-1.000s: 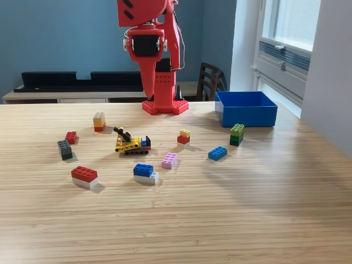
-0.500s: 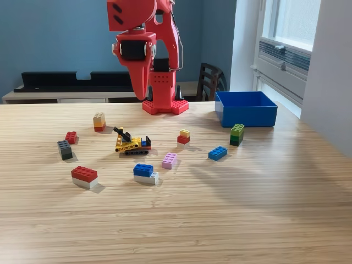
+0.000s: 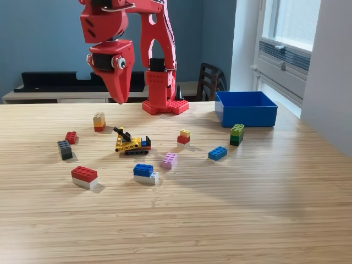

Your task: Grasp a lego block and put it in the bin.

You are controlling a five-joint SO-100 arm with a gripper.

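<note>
Swung over toward the exterior view's left since a second ago, the red gripper (image 3: 119, 94) now hangs pointing down to the right of the tan-and-red stacked block (image 3: 99, 121), well clear of the table (image 3: 231, 220) — its jaws look pressed together with nothing between them. Every block lies where it did before. In the exterior view, the blue bin (image 3: 246, 108) sits at the far right of the table, just behind the green stacked block (image 3: 237, 134). A yellow-and-black lego vehicle (image 3: 131, 142) stands mid-table, with a blue-on-white block (image 3: 144, 172) nearer the camera — and a red-on-white block (image 3: 84, 176) to its left.
</note>
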